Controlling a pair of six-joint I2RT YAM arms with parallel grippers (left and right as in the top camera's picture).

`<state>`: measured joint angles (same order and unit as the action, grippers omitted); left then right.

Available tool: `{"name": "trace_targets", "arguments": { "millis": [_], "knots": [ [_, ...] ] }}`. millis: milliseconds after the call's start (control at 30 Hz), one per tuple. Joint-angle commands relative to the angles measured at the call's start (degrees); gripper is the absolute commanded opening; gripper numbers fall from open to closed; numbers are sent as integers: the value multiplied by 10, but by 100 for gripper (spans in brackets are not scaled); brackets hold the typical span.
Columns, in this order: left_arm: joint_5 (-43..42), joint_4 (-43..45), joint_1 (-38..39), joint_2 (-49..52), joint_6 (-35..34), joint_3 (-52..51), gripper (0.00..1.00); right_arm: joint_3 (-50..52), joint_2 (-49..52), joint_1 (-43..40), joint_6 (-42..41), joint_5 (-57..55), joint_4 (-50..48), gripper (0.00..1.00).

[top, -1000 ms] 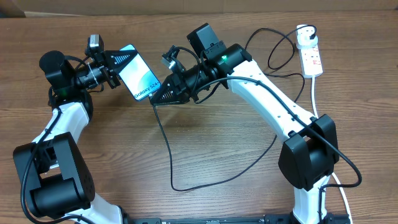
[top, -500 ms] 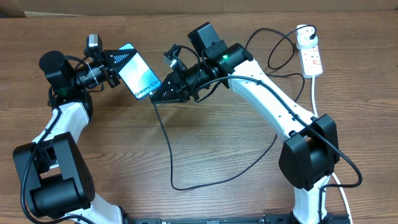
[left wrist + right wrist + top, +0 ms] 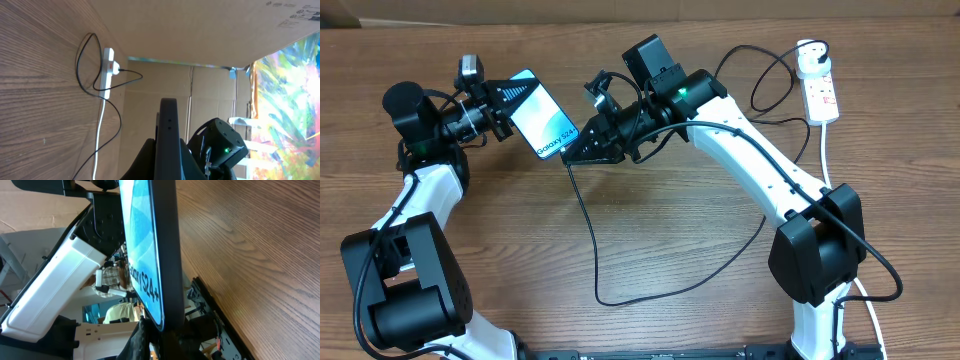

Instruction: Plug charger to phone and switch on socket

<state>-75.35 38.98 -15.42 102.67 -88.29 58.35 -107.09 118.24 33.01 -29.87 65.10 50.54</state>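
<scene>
- The left gripper (image 3: 513, 104) is clamping shut on the phone (image 3: 544, 118), holding it raised at the far left.
- The right gripper (image 3: 575, 152) is pinching closed on the charger (image 3: 595, 250) tip, right at the phone's near end, with the cable looping down across the table (image 3: 690, 300).
- The socket (image 3: 821, 94) is lying at the far right.

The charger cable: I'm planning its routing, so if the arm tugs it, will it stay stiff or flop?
Probably floppy: the charger cable lies in loose curves across the table. It is likely light, since it trails slack from the right pincer. A tug may drag it rather than lift it.
</scene>
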Motion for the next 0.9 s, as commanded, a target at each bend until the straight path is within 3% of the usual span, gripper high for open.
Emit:
{"name": "trace_targets", "arguments": {
  "millis": [0,867],
  "knots": [
    [-99,3,8,-8,-8,9,4,2,-10,-25,-8,-67,-14,4],
    [-152,3,8,-8,1,9,4,2,-10,-43,-23,-81,-15,4]
  ]
}}
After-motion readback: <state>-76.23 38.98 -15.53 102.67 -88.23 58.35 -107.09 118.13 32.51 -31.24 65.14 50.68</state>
